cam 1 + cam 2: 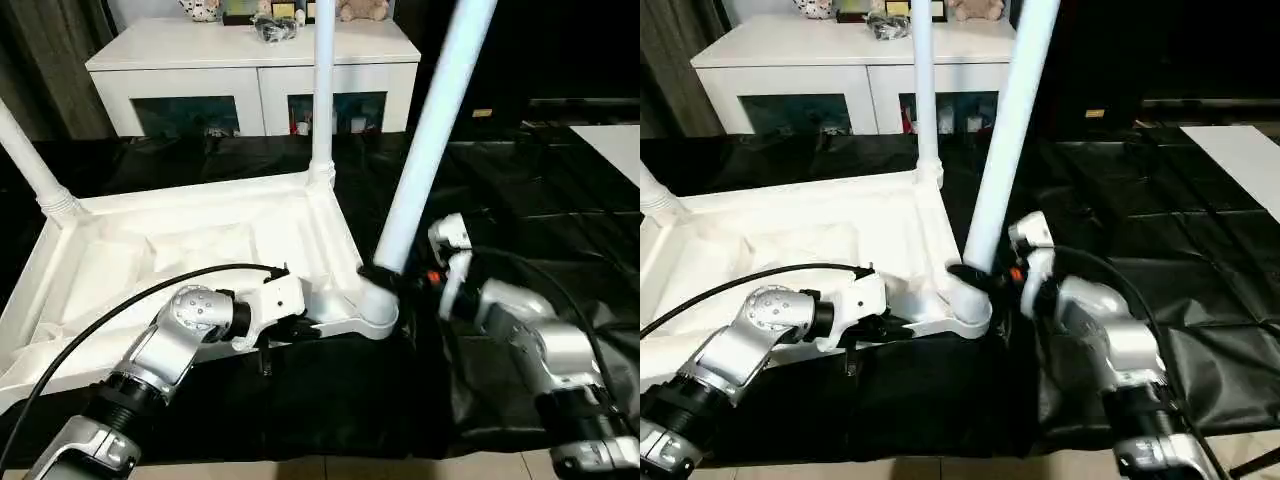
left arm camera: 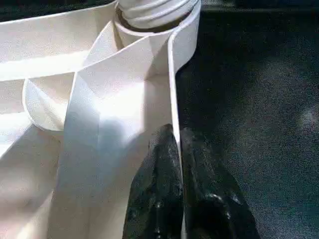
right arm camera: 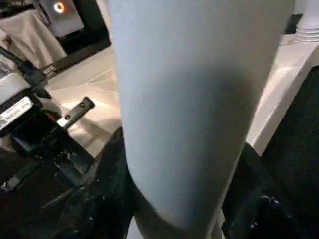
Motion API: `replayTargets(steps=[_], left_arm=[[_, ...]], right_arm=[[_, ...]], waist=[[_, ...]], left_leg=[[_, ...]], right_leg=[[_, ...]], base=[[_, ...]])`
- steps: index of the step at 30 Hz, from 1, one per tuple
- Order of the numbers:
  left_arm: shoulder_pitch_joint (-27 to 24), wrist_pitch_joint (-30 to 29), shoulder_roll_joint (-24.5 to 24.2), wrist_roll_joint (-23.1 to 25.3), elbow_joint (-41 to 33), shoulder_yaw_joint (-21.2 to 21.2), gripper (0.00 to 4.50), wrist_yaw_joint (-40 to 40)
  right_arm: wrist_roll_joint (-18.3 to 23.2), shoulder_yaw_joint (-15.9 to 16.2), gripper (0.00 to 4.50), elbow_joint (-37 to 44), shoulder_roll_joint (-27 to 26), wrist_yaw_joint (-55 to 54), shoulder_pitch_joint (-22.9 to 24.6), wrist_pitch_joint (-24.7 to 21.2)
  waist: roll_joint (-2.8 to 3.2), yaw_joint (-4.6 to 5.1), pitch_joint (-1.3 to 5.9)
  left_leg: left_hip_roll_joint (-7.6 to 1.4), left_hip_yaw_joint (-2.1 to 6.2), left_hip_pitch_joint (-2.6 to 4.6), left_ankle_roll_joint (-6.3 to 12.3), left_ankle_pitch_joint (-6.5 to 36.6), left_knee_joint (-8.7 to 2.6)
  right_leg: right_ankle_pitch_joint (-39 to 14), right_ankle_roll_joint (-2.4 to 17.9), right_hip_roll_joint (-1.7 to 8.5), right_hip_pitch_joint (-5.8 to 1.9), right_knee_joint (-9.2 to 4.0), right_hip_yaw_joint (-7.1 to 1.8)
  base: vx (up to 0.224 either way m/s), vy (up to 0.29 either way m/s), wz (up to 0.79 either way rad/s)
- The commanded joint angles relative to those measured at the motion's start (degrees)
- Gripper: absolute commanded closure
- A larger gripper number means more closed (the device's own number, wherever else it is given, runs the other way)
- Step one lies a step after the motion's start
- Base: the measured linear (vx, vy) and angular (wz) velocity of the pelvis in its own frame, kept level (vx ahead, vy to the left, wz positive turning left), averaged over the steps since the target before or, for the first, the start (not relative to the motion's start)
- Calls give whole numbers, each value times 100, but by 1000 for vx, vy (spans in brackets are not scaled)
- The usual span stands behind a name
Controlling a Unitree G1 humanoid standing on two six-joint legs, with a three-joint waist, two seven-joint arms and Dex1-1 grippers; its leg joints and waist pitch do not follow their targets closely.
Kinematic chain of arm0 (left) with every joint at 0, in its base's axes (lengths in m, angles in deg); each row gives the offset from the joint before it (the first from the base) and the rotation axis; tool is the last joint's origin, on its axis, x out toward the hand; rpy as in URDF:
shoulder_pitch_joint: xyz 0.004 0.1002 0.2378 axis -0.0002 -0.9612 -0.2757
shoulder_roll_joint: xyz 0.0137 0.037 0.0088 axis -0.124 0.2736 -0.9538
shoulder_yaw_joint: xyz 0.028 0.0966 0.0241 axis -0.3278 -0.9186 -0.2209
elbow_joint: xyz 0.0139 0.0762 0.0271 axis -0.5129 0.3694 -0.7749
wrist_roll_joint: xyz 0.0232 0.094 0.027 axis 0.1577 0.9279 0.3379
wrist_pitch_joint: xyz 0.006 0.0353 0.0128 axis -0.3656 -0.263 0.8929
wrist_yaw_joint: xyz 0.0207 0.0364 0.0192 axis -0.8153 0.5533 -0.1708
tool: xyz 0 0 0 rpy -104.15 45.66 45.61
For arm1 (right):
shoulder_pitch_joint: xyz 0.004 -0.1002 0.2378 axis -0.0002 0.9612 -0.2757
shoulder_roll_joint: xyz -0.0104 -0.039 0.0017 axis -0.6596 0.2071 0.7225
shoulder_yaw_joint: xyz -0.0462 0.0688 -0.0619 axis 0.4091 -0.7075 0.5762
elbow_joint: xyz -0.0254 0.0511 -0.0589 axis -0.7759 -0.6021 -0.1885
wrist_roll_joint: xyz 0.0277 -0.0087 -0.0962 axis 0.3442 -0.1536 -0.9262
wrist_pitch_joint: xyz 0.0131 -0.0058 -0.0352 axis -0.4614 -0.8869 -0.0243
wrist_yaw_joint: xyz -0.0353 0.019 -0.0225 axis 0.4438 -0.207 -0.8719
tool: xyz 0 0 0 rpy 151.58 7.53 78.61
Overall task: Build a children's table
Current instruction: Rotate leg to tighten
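Tabletop (image 1: 180, 250) first: from the head camera's left eye it lies underside up on the black sheet (image 1: 560, 210) covering a table, which is how it must lie if legs are to go into the corner sockets from above. Two legs already stand in it, one at the far corner (image 1: 322, 90) near twelve o'clock and one at the left corner (image 1: 30, 160) around ten o'clock. A third leg (image 1: 430, 130) leans up toward one o'clock from the near right corner socket (image 1: 375, 310), so I'd judge it is only partly seated or still being turned home. The right gripper (image 1: 395, 275) is closed around that leg just above the socket, low down where it can steer the foot of the tube. The left gripper (image 1: 300, 328) sits at about nine o'clock of that socket, on the tabletop's near rim, probably to stop the top sliding or lifting while the leg is worked. The right eye gives the same layout, with the white cabinet (image 1: 790, 70) at eleven o'clock well behind the work. From the left wrist, the two black fingers (image 2: 154, 194) are pinched nearly together with the thin rim wall between them, the socket straight ahead. From the right wrist, the pale tube fills the space between the dark fingers (image 3: 107, 184), jaws about half open on it.
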State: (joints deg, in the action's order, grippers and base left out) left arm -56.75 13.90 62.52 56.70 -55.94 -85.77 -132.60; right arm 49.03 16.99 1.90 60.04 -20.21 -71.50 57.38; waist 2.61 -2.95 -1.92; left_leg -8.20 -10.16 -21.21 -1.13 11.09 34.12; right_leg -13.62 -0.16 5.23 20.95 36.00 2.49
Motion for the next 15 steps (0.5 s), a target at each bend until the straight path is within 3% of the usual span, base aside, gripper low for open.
replayTargets(steps=[1, 8, 10, 15], left_arm=[[142, 27, -140, 351, 458, -6, 450, 278], [396, 249, -183, 376, 813, -18, 450, 201], [472, 329, -173, 379, 961, -13, 450, 231], [599, 501, -170, 368, 1175, -40, 450, 177]], right_arm=[[-28, 52, 264, -21, 45, 84, -64, -128], [-76, 119, 264, -239, 36, 178, -279, -69], [-133, 166, 264, -429, -5, 209, -349, 8], [-272, 220, 264, -902, -112, 218, -547, 208]], waist=[[-20, -2, 185], [-16, -7, 194], [-13, -10, 219], [20, -3, 230]], left_leg=[[-487, 232, 93, -200, 2238, -560], [-491, 233, 65, -223, 2080, -570], [-495, 216, 66, -164, 1840, -557], [-492, 201, 59, -120, 1716, -547]], right_leg=[[-1758, 1115, 422, -33, -602, -290], [-1502, 1173, 426, -47, -578, -282], [-961, 1317, 414, -68, -537, -271], [-507, 1495, 411, -92, -497, -249]], base=[[0, 0, 0], [0, 0, 0], [0, 0, 0], [0, 0, 0]])
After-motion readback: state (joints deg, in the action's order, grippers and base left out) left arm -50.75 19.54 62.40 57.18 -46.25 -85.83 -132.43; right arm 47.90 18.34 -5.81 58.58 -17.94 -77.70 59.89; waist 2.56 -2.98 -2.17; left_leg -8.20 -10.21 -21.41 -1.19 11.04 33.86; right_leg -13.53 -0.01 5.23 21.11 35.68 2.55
